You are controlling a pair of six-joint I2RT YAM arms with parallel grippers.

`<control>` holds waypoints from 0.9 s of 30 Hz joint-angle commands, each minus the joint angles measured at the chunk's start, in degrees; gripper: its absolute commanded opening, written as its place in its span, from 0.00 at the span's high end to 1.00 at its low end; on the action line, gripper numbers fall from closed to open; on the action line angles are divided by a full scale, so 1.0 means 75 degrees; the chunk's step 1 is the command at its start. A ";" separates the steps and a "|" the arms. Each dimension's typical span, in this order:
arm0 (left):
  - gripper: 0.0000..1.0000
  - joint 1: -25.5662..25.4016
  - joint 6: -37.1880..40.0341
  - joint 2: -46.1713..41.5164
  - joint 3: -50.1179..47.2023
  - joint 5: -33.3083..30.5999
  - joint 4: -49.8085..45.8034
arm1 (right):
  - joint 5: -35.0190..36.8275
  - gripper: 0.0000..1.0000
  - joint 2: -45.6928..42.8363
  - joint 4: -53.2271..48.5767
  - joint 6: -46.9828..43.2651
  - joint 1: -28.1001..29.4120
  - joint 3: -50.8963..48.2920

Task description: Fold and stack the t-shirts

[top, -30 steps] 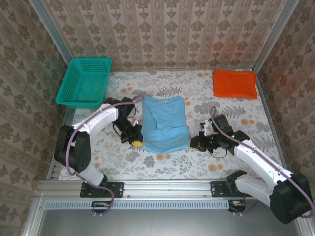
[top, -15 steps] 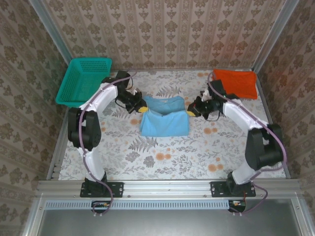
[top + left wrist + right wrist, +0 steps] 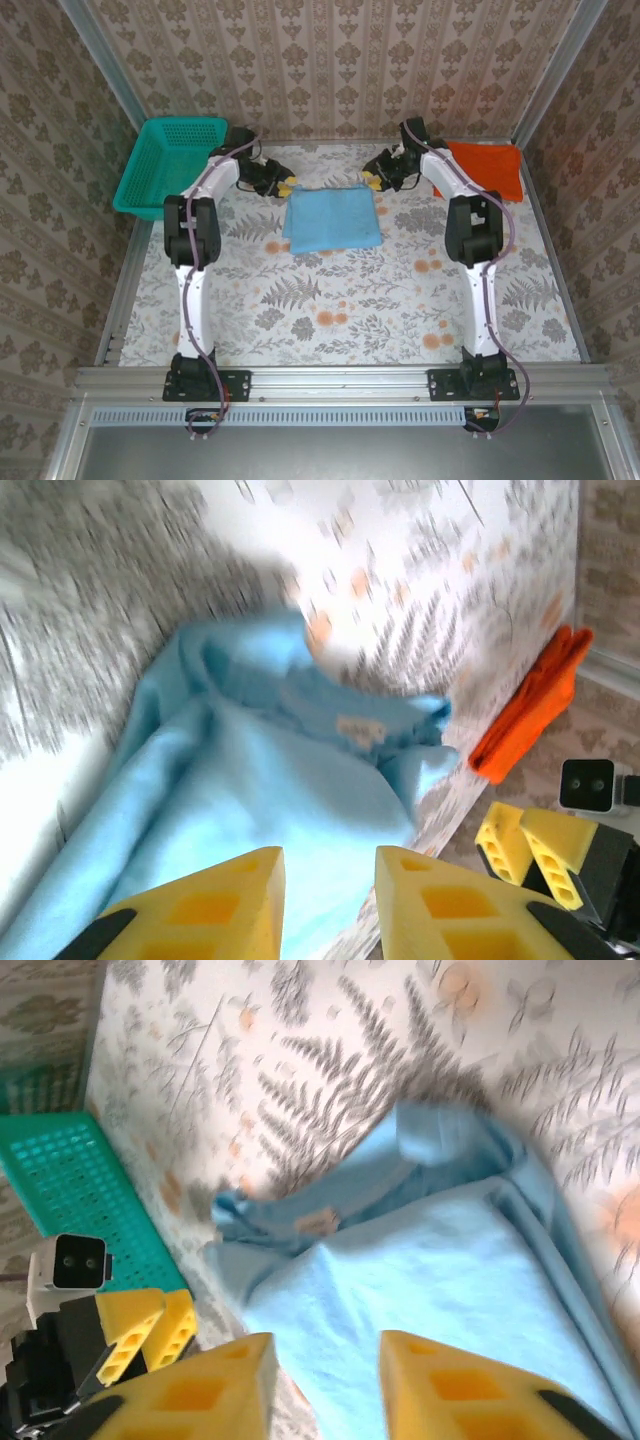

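Blue shirt (image 3: 333, 219), longer before, now folded in half.

Light blue t-shirt (image 3: 333, 218): soft matt knit cloth, smooth where it lies flat, rumpled at the collar.
Orange t-shirt (image 3: 480, 170): matt cloth, similar look.
Basket (image 3: 172, 165): teal plastic mesh, slight sheen.
Counter (image 3: 350, 300): covered with a matt floral-printed sheet; cloth or paper, cannot tell.
Left fingers (image 3: 230, 905): yellow plastic, matt, with moulded recesses.
Arm shells (image 3: 191, 300): white, glossy, plastic-looking.
Front rail (image 3: 340, 385): bare brushed metal.
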 commanded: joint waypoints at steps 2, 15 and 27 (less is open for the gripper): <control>0.53 0.0143 -0.0875 0.0325 0.0876 0.0026 0.0666 | 0.0242 0.56 0.0548 -0.1355 0.0477 -0.0304 0.1314; 0.56 -0.1077 0.1540 -0.1913 -0.1005 -0.1123 -0.0542 | -0.0336 0.75 -0.2911 0.1049 -0.0676 0.0368 -0.3962; 0.68 -0.1931 0.2643 -0.1284 -0.2507 -0.2158 -0.1164 | 0.0262 0.86 -0.2204 0.2676 -0.0113 0.1333 -0.5608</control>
